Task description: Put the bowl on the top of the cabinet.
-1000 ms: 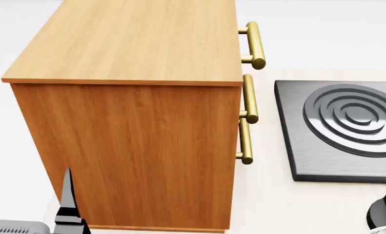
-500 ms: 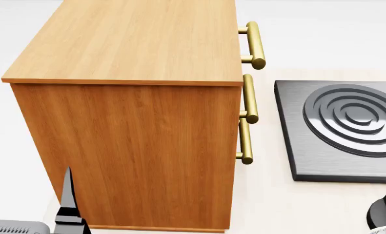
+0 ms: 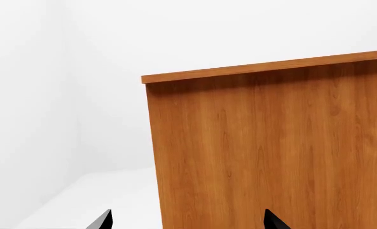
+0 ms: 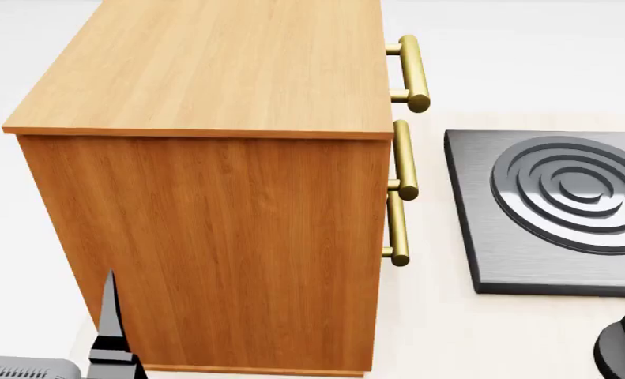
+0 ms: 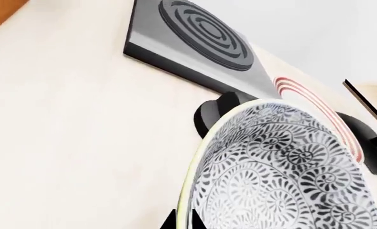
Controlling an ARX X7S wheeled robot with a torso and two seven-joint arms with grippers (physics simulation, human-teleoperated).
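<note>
The cabinet (image 4: 207, 213) is a tall reddish-brown box with a lighter flat top (image 4: 223, 63) and brass bar handles (image 4: 409, 71). It fills the right part of the left wrist view (image 3: 271, 143). Nothing lies on its top. The bowl (image 5: 283, 167), white with a dark floral pattern and a yellowish rim, shows only in the right wrist view. My right gripper (image 5: 183, 222) is shut on its rim, one finger on each side. My left gripper (image 4: 43, 304) is open and empty, low beside the cabinet's side wall; it also shows in the left wrist view (image 3: 188, 222).
A dark grey stove plate (image 4: 565, 213) with concentric rings lies right of the cabinet; it also shows in the right wrist view (image 5: 195, 38). A black round thing (image 5: 214, 112) and a white plate with red rings (image 5: 315, 102) lie beyond the bowl.
A pale patterned bit at the head view's lower right corner has dropped out of sight. The left arm and cabinet have not moved.
</note>
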